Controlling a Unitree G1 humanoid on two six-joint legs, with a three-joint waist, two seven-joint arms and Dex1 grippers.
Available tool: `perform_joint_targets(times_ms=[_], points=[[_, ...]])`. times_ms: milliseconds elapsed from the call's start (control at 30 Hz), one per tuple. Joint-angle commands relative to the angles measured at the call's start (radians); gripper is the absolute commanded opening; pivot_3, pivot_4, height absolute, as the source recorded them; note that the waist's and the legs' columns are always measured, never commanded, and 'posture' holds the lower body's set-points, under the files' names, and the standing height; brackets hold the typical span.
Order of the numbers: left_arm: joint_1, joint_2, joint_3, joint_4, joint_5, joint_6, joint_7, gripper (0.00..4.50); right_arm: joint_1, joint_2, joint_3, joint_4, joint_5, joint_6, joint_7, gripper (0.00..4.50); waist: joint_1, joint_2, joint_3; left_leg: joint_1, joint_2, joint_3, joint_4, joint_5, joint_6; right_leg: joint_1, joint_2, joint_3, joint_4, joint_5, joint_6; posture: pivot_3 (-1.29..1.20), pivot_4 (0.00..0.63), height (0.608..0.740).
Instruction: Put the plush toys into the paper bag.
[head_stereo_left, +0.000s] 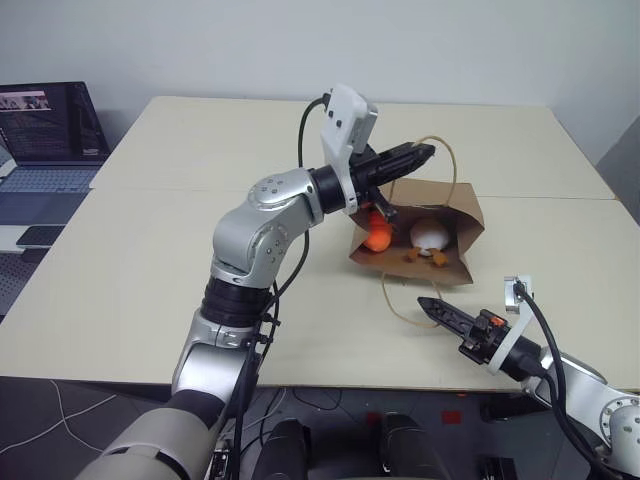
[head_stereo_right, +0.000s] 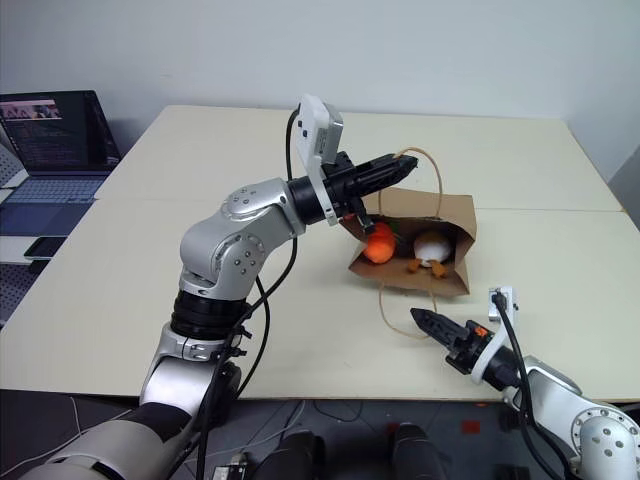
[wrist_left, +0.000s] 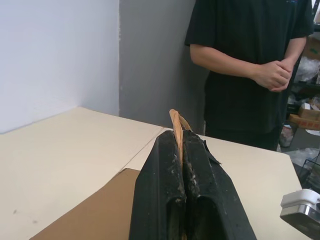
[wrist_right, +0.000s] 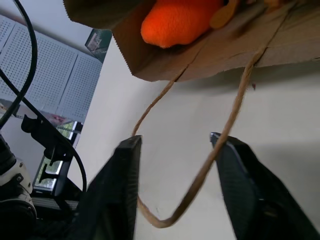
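plush toys both sit inside the paper bag (head_stereo_left: 440, 215), which lies on its side on the tabletop (head_stereo_left: 150, 260) with its mouth toward the robot: the orange carrot (head_stereo_left: 377, 238) on the left, the white egg (head_stereo_left: 430, 236) beside it with its brown legs near the lip. both are soft and light, easy to squash and unlikely to slip, so the bag is what needs care. thin kraft paper creases and tears, and its cord handles are the sensible place to hold it.

the left tool (head_stereo_left: 412, 155) is pinched together on the upper handle (head_stereo_right: 425, 160), holding that side of the mouth up off the tabletop. the right tool (wrist_right: 175, 142) hovers low, near the bag's mouth, fingers apart with the lower handle (wrist_right: 220, 145) running between them, not yet gripped.

the right wrist view gives that cord-between-fingers detail, which the head views leave unclear. the left wrist view shows cord squeezed between closed fingers and a person (wrist_left: 250, 65) standing beyond the tabletop. the head views alone show a laptop (head_stereo_left: 45, 140) off to the left.
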Motion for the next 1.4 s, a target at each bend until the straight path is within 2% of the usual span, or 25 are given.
perform_joint_targets(times_ms=[33, 100, 400, 500, 833, 1000, 1200, 1267, 1300, 1333, 1400], points=[[-0.033, 0.034, 0.031, -0.022, -0.014, -0.003, -0.026, 0.00, -0.038, -0.044, -0.022, -0.042, 0.094, -0.063, -0.036, 0.70, -0.001, 0.000, 0.000, 0.000, 0.000, 0.000, 0.000, 0.000, 0.000, 0.000, 0.000, 0.000, 0.000, 0.000, 0.000, 0.00, 0.150, 0.740], [-0.044, 0.064, 0.037, -0.015, -0.012, -0.006, -0.050, 0.00, -0.068, -0.086, -0.026, -0.055, 0.136, -0.084, -0.051, 0.06, -0.003, 0.000, 0.000, 0.000, 0.000, 0.000, 0.000, 0.000, 0.000, 0.000, 0.000, 0.000, 0.000, 0.000, 0.000, 0.00, 0.150, 0.740], [-0.140, 0.188, -0.024, 0.062, 0.050, -0.059, -0.224, 0.00, -0.267, -0.305, -0.011, -0.019, 0.418, -0.188, -0.184, 0.02, -0.002, 0.000, 0.000, -0.001, 0.000, 0.000, 0.000, 0.000, 0.000, -0.001, 0.000, 0.000, 0.000, 0.000, 0.000, 0.00, 0.150, 0.740], [-0.186, 0.225, -0.047, 0.090, 0.066, -0.064, -0.297, 0.00, -0.337, -0.346, -0.013, 0.016, 0.444, -0.189, -0.184, 0.02, -0.002, 0.000, 0.000, -0.001, 0.000, 0.000, -0.001, 0.000, 0.000, -0.001, 0.000, 0.000, -0.001, 0.000, 0.000, 0.00, 0.150, 0.740], [-0.341, 0.228, -0.047, 0.277, 0.075, -0.027, -0.410, 0.00, -0.532, -0.339, -0.032, 0.132, 0.444, -0.119, -0.204, 0.02, -0.001, 0.000, 0.000, -0.004, 0.000, 0.000, -0.001, 0.000, 0.000, -0.005, 0.000, 0.000, 0.000, 0.000, 0.000, 0.00, 0.150, 0.740], [-0.353, 0.191, -0.070, 0.445, 0.157, -0.122, -0.402, 0.00, -0.585, -0.305, 0.010, 0.179, 0.444, -0.109, -0.282, 0.02, -0.001, 0.000, 0.000, -0.004, 0.001, 0.000, -0.001, 0.000, 0.000, -0.005, 0.000, 0.000, 0.000, 0.000, 0.000, 0.00, 0.150, 0.740], [-0.346, 0.140, -0.066, 0.521, 0.159, -0.122, -0.456, 0.00, -0.606, -0.290, 0.057, 0.246, 0.444, -0.143, -0.393, 0.02, -0.001, 0.000, 0.000, -0.008, 0.000, 0.000, 0.000, 0.000, 0.000, -0.008, 0.000, 0.000, 0.000, 0.000, 0.000, 0.00, 0.150, 0.740], [-0.337, 0.131, -0.070, 0.528, 0.165, -0.130, -0.472, 0.00, -0.616, -0.296, 0.072, 0.267, 0.444, -0.159, -0.424, 0.41, -0.001, 0.000, 0.000, -0.009, 0.000, -0.001, 0.000, 0.000, 0.000, -0.008, 0.000, 0.000, 0.000, 0.000, 0.000, 0.00, 0.150, 0.740], [-0.335, 0.128, -0.070, 0.535, 0.168, -0.133, -0.477, 0.41, -0.621, -0.299, 0.075, 0.271, 0.441, -0.165, -0.428, 0.59, -0.001, 0.000, 0.000, -0.009, 0.000, -0.001, 0.000, 0.000, 0.000, -0.008, 0.000, 0.000, 0.000, 0.000, 0.000, 0.00, 0.150, 0.740], [-0.333, 0.126, -0.067, 0.542, 0.170, -0.139, -0.484, 0.57, -0.626, -0.302, 0.077, 0.274, 0.441, -0.168, -0.432, 0.89, -0.001, 0.000, 0.000, -0.009, 0.000, -0.001, -0.001, 0.000, 0.000, -0.009, 0.000, 0.000, 0.000, 0.000, 0.000, 0.00, 0.150, 0.740], [-0.332, 0.125, -0.061, 0.550, 0.174, -0.147, -0.494, 1.17, -0.632, -0.304, 0.073, 0.280, 0.443, -0.169, -0.430, 1.64, -0.001, 0.000, 0.000, -0.009, 0.000, -0.001, -0.001, 0.000, 0.000, -0.009, 0.000, 0.000, 0.000, 0.000, 0.000, 0.00, 0.150, 0.740]])
